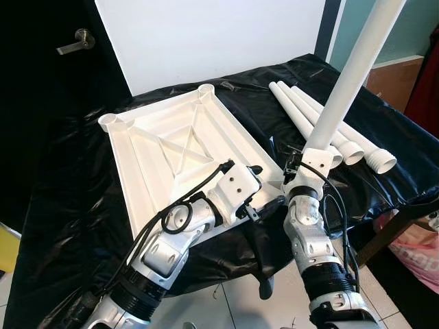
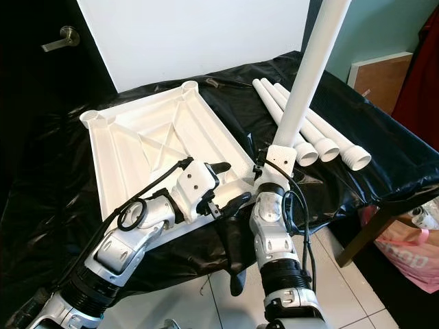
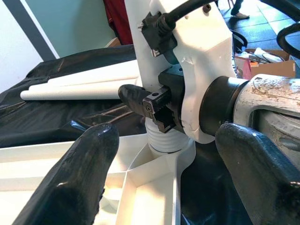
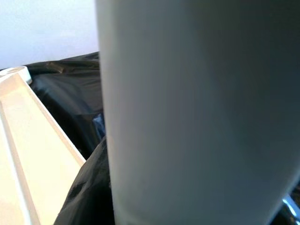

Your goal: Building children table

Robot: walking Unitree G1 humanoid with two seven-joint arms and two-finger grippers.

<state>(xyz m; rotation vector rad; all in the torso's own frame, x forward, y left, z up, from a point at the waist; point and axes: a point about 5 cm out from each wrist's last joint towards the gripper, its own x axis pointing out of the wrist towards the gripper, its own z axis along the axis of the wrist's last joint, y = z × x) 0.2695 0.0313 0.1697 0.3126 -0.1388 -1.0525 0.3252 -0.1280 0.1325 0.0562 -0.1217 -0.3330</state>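
Right gripper (image 1: pixel 296 166), centre-right of frame, clamped on the long white plastic tube leg (image 1: pixel 350 75) just above its threaded foot, seated upright in a corner socket of the upturned white plastic tabletop (image 1: pixel 175 147) at frame centre. Left gripper (image 1: pixel 264 205) splayed wide beside it. Leg probably light, stiff, slick — grip low. Three spare white tube legs (image 1: pixel 322 123) lie upper right — four legs, one tabletop.

wall (image 1: pixel 206 34): white | door (image 1: pixel 41 82): black, lever handle (image 1: pixel 77 42) | floor (image 1: pixel 233 301): pale tiles | far wall (image 1: pixel 418 31): teal
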